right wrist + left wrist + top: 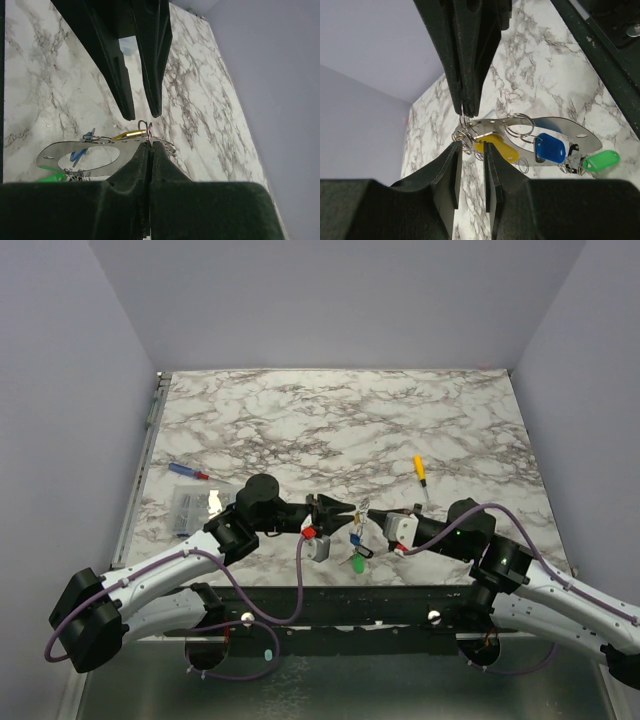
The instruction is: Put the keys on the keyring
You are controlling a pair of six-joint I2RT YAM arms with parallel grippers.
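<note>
The keyring [580, 134], a flat silver oval loop, hangs above the table between both grippers, also visible in the right wrist view as the keyring [50, 150]. Keys with a yellow head [500, 148], a blue head [550, 149] and a green head [601, 160] dangle from it on small rings. My right gripper [150, 141] is shut on a small wire ring at the loop's end. My left gripper [471, 147] faces it, jaws slightly apart, with nothing between them; the yellow head lies just past its tips. From above, the left gripper [338, 510] and right gripper [372, 514] nearly meet.
A yellow-handled screwdriver [420, 470] lies at right of centre. A slim blue-and-red stick [188, 471] and a clear packet [195, 508] lie at the left. The table's front edge [330, 587] runs just below the grippers.
</note>
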